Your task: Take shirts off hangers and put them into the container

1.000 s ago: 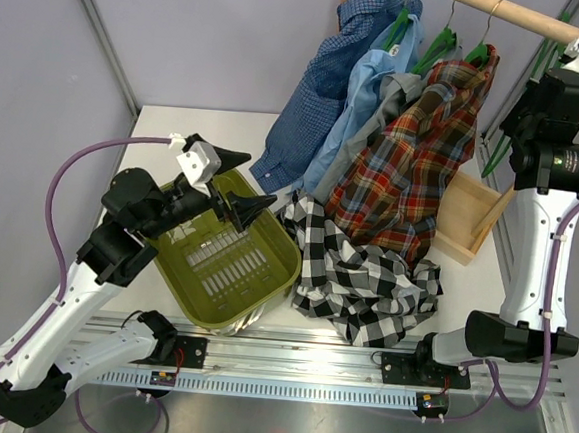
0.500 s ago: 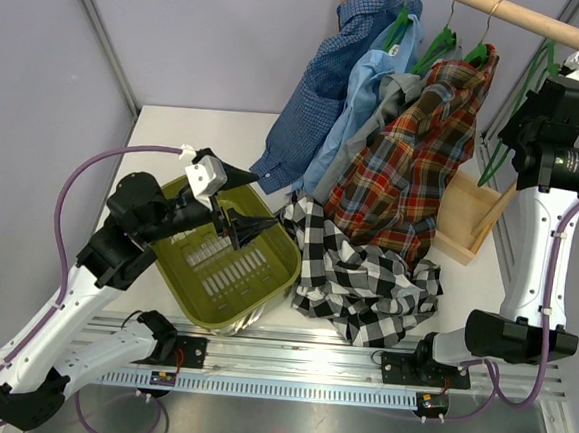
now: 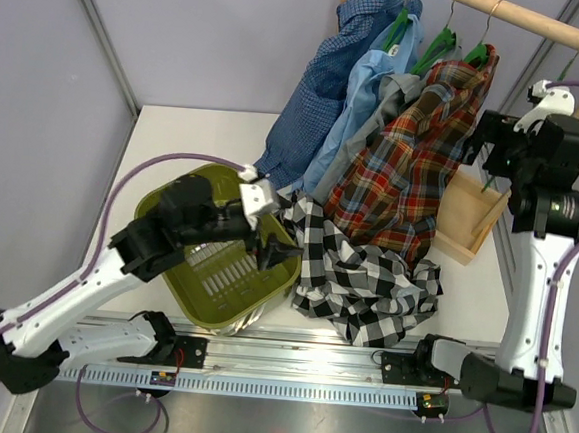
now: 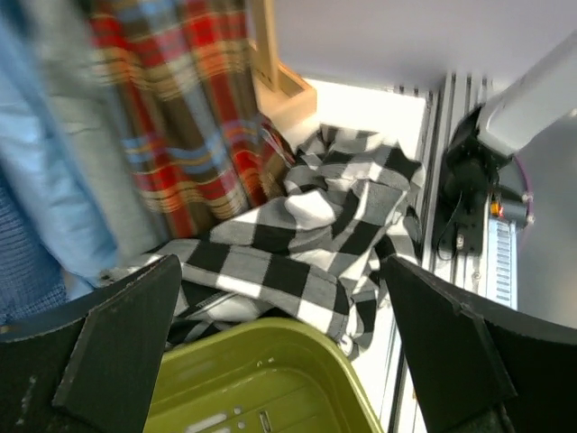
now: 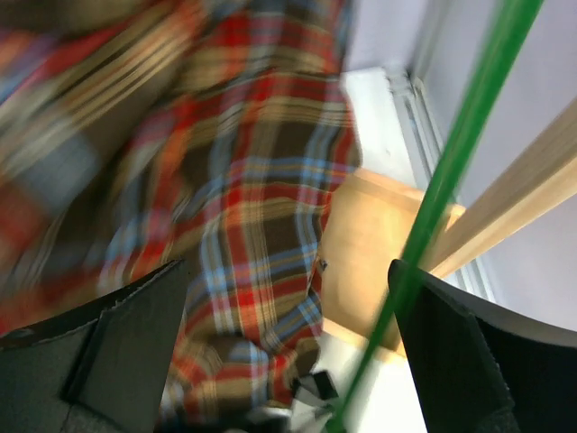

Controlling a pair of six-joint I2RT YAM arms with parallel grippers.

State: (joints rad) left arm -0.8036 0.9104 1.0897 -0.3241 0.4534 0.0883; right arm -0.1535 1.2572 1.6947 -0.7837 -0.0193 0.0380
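No writing I can read

On my right arm's black joint housing (image 3: 557, 208), at three o'clock in the overhead view, any marking is too small to make out. The same goes for the little circuit boards (image 3: 167, 375) at my bases, at six o'clock. From my wrists, the check shirt (image 4: 306, 225), the plaid shirt (image 5: 252, 207) and the container (image 4: 270, 379) show only pattern and plain plastic, no lettering.
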